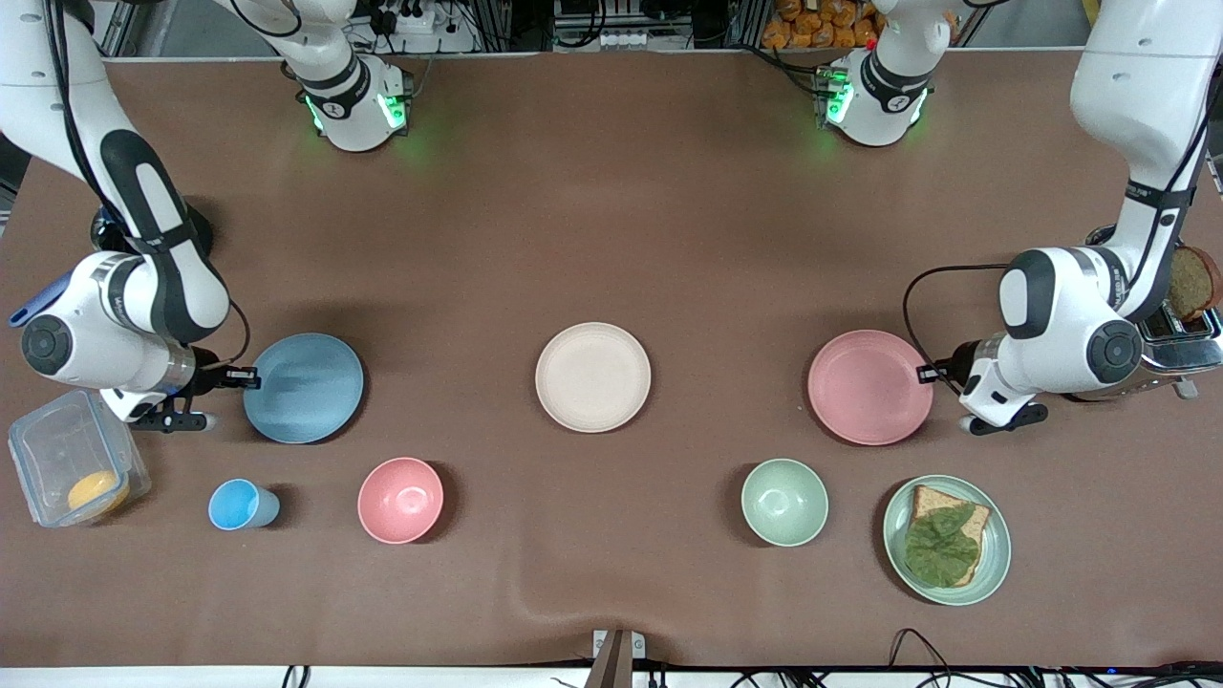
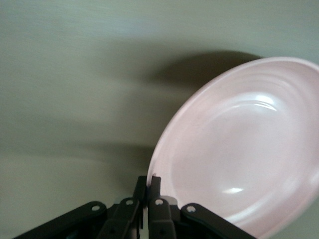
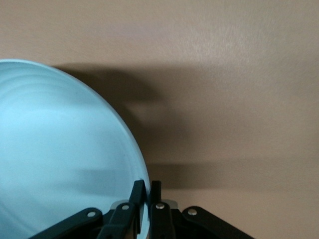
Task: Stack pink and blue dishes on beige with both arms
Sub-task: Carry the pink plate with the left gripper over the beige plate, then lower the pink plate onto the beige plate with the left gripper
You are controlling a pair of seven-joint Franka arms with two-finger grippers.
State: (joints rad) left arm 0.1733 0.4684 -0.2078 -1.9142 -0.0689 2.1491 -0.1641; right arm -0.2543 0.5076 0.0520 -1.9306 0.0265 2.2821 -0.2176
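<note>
Each pinched by its thin rim, the stiff, light pink plate [image 1: 868, 386] in the left gripper [image 1: 929, 374] and blue plate [image 1: 304, 387] in the right gripper [image 1: 250, 379] looked likely to tilt.

- Blue plate [image 1: 304, 388]: flat, round, matte pastel, shallow rim; toward right arm's end of table, edge pinched btwn thin black fingers.
- Beige plate [image 1: 592, 376]: cream, same size, flat on table mid-way btwn the other two, bare.
- Pink plate [image 1: 869, 387]: pastel, same shape; toward left arm's end, rim likewise pinched, looks tilted in wrist view.
</note>
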